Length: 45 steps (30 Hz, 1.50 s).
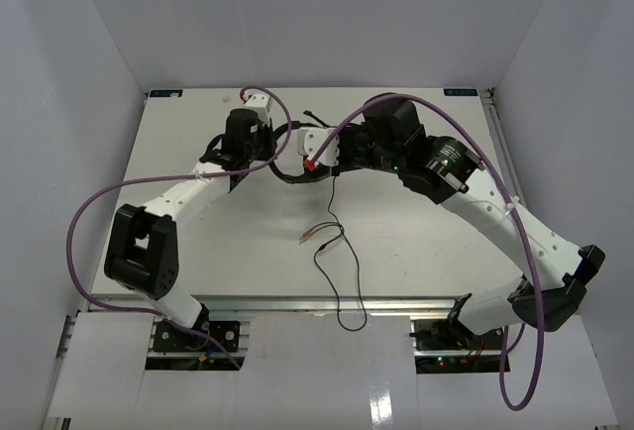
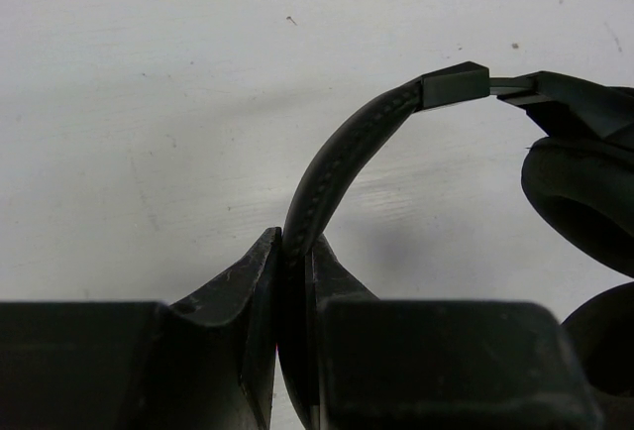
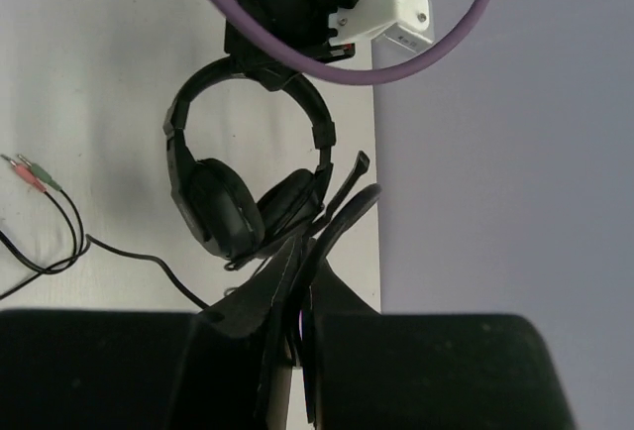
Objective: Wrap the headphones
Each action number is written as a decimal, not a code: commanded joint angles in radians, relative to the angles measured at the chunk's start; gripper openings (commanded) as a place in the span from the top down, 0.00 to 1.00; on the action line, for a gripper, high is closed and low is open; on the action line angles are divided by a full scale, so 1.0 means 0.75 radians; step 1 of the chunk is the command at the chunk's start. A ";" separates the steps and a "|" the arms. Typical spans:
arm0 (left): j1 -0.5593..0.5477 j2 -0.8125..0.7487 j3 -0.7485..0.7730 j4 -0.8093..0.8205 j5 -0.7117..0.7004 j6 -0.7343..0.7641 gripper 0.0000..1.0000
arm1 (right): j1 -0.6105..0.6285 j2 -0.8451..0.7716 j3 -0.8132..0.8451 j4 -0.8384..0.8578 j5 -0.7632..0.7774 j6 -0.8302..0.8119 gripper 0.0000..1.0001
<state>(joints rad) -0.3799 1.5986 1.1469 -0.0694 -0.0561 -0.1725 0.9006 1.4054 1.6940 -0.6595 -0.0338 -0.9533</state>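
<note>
The black headphones [image 1: 285, 174] are held up over the back middle of the table between my two grippers. My left gripper [image 2: 295, 250] is shut on the padded headband [image 2: 347, 148]; both ear cups show in part at the right. In the right wrist view the headphones [image 3: 233, 202] show whole, with the boom mic [image 3: 349, 177]. My right gripper [image 3: 315, 244] is shut on a thin black curved part beside the ear cups. The thin cable [image 1: 337, 271] trails toward the table's near edge, its reddish plugs [image 1: 303, 238] lying loose; the plugs also show in the right wrist view [image 3: 25, 172].
Thick purple robot cables [image 1: 89, 212] loop over both arms, and one [image 3: 396, 63] crosses the right wrist view. The table's far edge and the white wall [image 3: 495, 202] are close behind the headphones. My left gripper [image 1: 260, 148] and right gripper [image 1: 309, 158] are close together.
</note>
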 commanded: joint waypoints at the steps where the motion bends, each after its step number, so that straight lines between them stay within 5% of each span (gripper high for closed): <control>1: 0.089 -0.095 0.041 0.080 0.088 -0.231 1.00 | 0.012 -0.067 -0.003 -0.033 -0.051 -0.079 0.92; 6: 0.205 -0.094 0.140 0.073 0.173 -0.409 1.00 | 0.012 -0.141 -0.065 -0.080 -0.106 -0.104 0.92; 14: 0.221 0.068 0.393 0.038 0.041 -0.529 1.00 | 0.019 -0.121 0.043 -0.215 -0.339 -0.168 0.92; 24: 0.038 0.364 0.655 -0.028 -0.018 -0.410 1.00 | 0.206 0.059 0.159 -0.088 0.096 -0.284 0.92; 32: 0.030 0.396 0.546 0.082 0.251 -0.119 1.00 | 0.139 -0.011 0.058 0.049 0.331 -0.322 0.92; 45: 0.026 0.256 0.361 0.123 0.737 0.154 1.00 | 0.053 -0.009 0.071 0.061 0.256 -0.261 0.92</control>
<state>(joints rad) -0.3557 1.9252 1.4373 -0.0212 0.3302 -0.1152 0.9619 1.4220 1.7359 -0.6537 0.1703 -1.1145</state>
